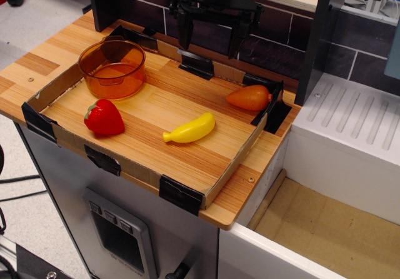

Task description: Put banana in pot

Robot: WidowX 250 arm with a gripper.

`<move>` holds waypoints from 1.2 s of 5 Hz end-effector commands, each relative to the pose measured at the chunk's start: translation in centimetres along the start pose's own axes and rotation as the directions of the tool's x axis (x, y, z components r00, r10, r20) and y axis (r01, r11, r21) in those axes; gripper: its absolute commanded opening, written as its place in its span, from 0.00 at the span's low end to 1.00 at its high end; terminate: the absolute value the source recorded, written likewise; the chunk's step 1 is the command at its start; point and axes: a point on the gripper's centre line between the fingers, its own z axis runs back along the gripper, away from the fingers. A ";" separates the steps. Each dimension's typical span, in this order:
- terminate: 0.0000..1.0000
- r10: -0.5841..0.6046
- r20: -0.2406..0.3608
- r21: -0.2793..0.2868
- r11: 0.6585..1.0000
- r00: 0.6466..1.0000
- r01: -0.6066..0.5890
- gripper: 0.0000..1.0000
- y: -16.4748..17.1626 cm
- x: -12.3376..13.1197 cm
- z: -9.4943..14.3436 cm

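The yellow toy banana (190, 129) lies on the wooden tray floor, just right of the middle. The translucent amber pot (112, 67) stands empty at the tray's back left corner. My black gripper (209, 44) hangs open above the tray's back edge, behind and above the banana and to the right of the pot. Its two fingers (184, 34) point down and hold nothing.
A red bell pepper toy (104, 117) lies at the front left. An orange carrot-shaped toy (249, 97) lies against the right wall. Low cardboard walls with black corner clips (181, 194) ring the tray. A white sink unit (350, 126) is to the right.
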 end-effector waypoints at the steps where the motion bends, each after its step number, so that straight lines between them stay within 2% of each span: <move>1: 0.00 0.000 0.000 0.000 1.000 1.000 0.000 1.00 0.0 0.0 0.0; 2: 0.00 -0.190 0.035 -0.072 0.979 0.981 0.193 1.00 -0.4 -0.7 0.6; 4: 0.00 -0.281 0.085 -0.170 0.941 0.956 0.292 1.00 1.0 -2.9 1.1; 6: 0.00 -0.364 0.040 -0.216 0.906 0.931 0.363 1.00 1.9 -5.2 -0.3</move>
